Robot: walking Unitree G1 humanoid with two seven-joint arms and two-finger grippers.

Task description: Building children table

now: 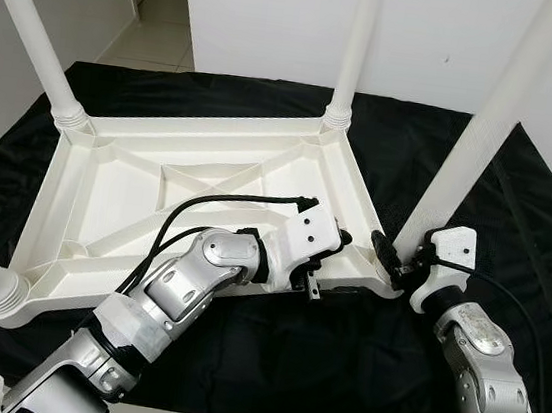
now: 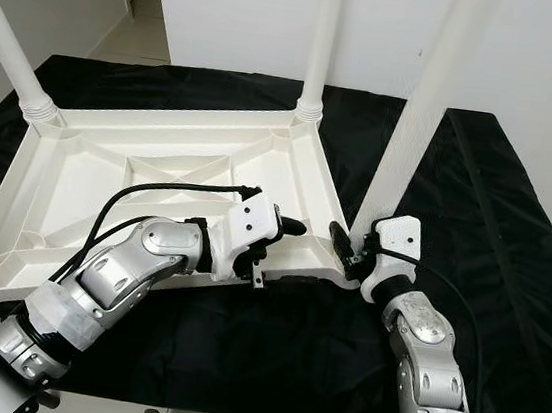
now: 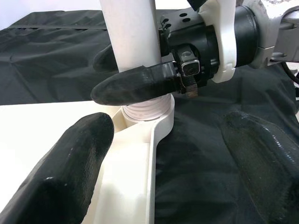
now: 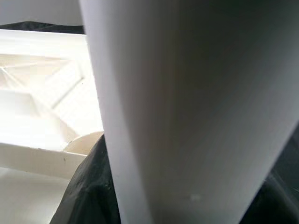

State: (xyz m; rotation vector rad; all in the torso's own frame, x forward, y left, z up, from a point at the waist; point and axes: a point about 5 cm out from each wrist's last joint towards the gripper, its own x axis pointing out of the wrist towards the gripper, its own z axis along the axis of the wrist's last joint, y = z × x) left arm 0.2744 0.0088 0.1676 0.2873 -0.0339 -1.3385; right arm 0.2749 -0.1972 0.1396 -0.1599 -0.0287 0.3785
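Around the upturned table (image 1: 137,189), black cloth (image 1: 515,226) covers the work table.

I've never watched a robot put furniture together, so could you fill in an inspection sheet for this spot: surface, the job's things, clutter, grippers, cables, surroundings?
Surface: black cloth spread on the work table.
Job's things: white tabletop lying underside up; three legs stand in its corners; the fourth leg stands at the near right corner socket.
Clutter: nothing seen.
Grippers: right gripper shut on the fourth leg just above its threaded base; left gripper open, over the tabletop's near edge beside that corner.
Cables: black cable looping over the left arm; another along the right arm.
Surroundings: white walls, pale tiled floor beyond.
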